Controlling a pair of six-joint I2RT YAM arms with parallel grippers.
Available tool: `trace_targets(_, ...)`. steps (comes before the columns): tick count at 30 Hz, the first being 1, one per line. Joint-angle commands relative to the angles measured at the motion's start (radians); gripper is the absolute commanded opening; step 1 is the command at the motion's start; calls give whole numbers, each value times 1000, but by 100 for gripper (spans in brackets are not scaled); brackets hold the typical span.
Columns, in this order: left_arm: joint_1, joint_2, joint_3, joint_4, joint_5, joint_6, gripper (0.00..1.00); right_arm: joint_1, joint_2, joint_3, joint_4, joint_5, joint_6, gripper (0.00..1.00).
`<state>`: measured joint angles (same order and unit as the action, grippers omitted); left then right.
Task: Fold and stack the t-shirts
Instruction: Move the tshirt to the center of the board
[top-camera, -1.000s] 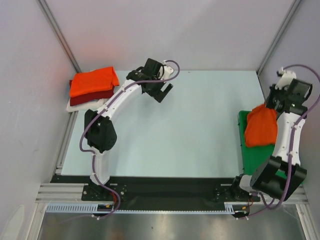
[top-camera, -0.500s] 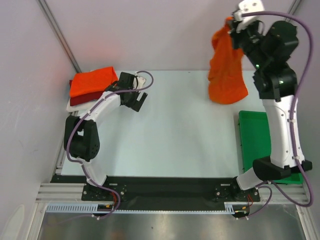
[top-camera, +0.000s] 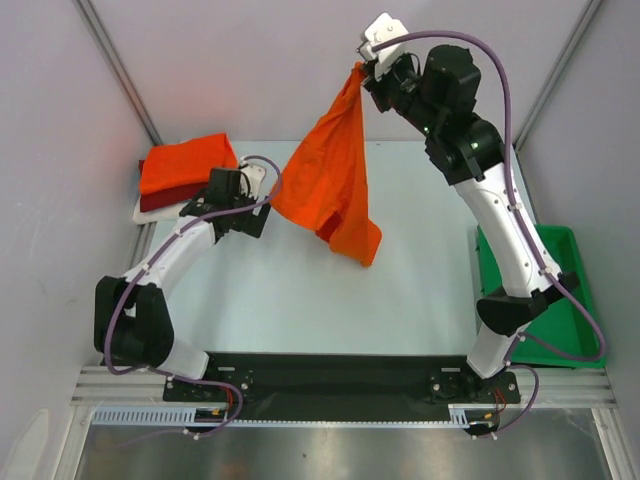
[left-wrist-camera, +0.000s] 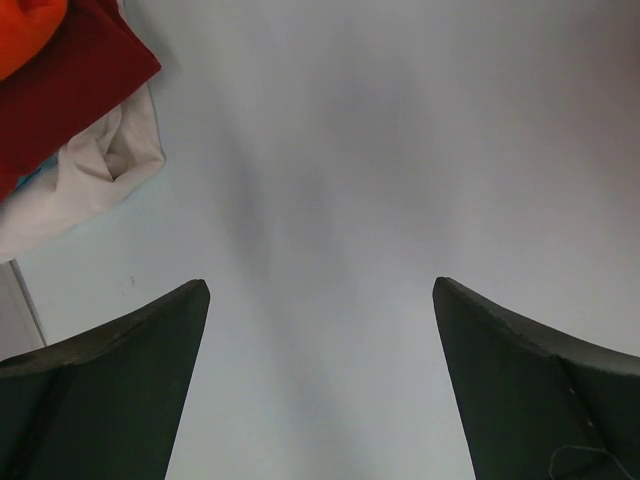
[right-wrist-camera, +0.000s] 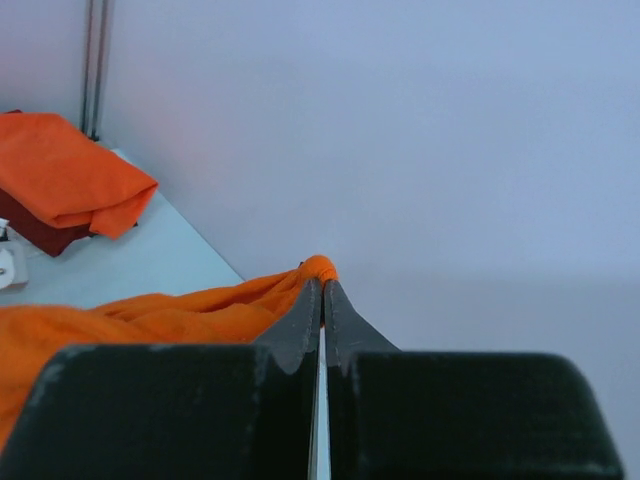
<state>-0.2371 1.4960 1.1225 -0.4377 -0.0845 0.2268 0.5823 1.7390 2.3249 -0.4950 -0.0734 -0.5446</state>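
Where the right gripper (top-camera: 362, 67) pinches it, orange t-shirt (top-camera: 335, 170) dangles beneath

The right gripper (top-camera: 362, 70) holds an orange shirt (top-camera: 335, 175) up high. A pile of folded shirts (top-camera: 185, 168) sits at the left.

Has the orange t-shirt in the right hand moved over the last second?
Yes. The orange t-shirt, pinched by the right hand, went from above the green tray up and left, now hanging nearer the folded stack.

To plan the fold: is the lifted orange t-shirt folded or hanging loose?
Hanging loose, unfolded: the right gripper pinches one edge and the orange t-shirt drapes down.
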Motion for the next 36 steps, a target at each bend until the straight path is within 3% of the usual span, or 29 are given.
trace_targets(1, 2, -78, -24, 54, 3, -1, 100, -79, -13, 24, 119, 46, 92, 0)
trace_targets(8, 2, -85, -7, 44, 77, -6, 99, -459, 48, -73, 76, 3, 254, 0)
trace_targets(12, -11, -31, 42, 16, 315, -21, 94, -571, 31, -238, 56, -38, 261, 0)
trace_targets(17, -145, 97, 105, 27, 286, 8, 94, -622, -13, -393, 36, -83, 250, 0)
trace_targets(21, -255, 254, 248, 50, 252, -6, 90, -625, -53, -464, 32, -86, 255, 0)
trace_targets(27, -269, 559, 564, -68, 368, -69, 86, -625, -124, -567, 24, -100, 267, 0)
trace_targets(36, -303, 756, 795, -76, 589, -156, 86, -625, -239, -711, 33, -88, 264, 0)
